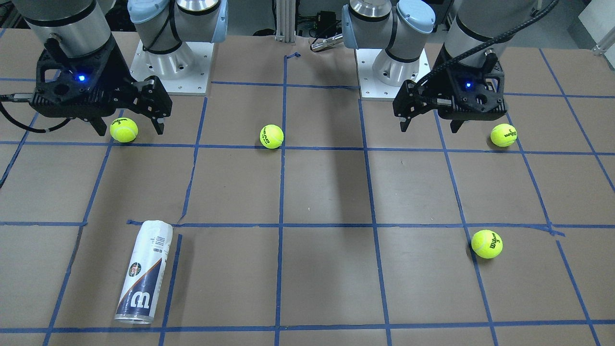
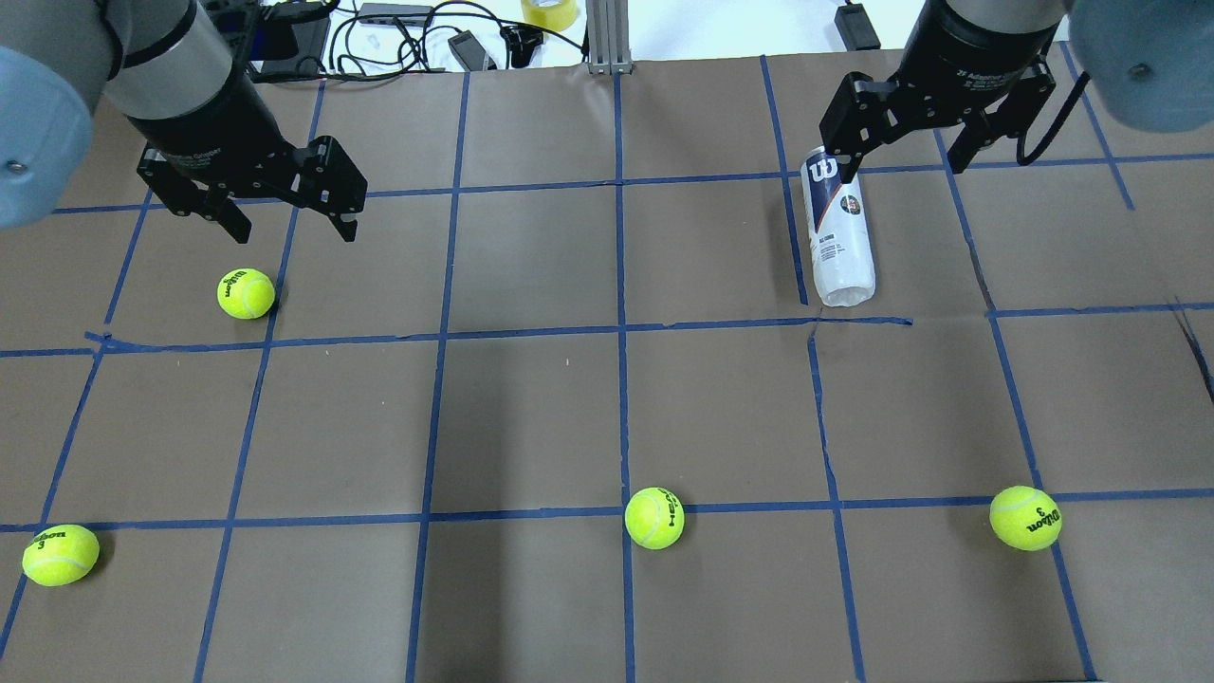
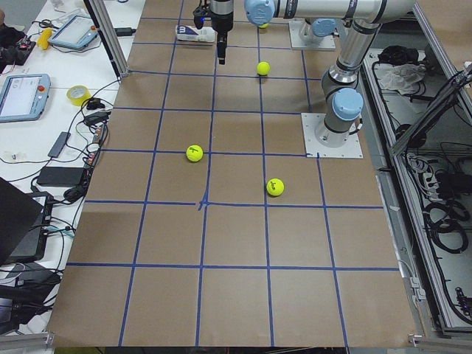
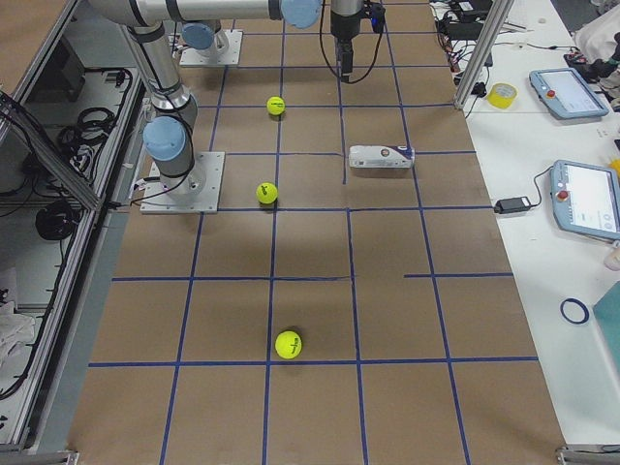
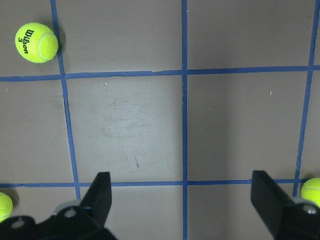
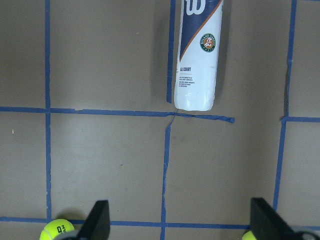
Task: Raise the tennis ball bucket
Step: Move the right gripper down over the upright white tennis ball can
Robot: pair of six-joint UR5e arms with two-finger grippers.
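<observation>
The tennis ball bucket [image 2: 836, 232] is a slim white-labelled tube with a navy band and a W logo. It lies on its side on the brown paper table, on the robot's right at the far side. It also shows in the front view [image 1: 144, 271] and the right wrist view [image 6: 199, 55]. My right gripper [image 2: 901, 161] is open and empty. It hangs above the table just past the bucket's plain end and is not touching it. My left gripper [image 2: 292, 228] is open and empty, hanging above the table's far left part.
Several yellow-green tennis balls lie loose: one [image 2: 246, 293] near the left gripper, one [image 2: 61, 554] at the near left, one [image 2: 654, 518] near the middle and one [image 2: 1025, 518] at the near right. Blue tape lines [image 2: 621, 332] grid the table. Cables and devices [image 2: 398, 28] lie past the far edge.
</observation>
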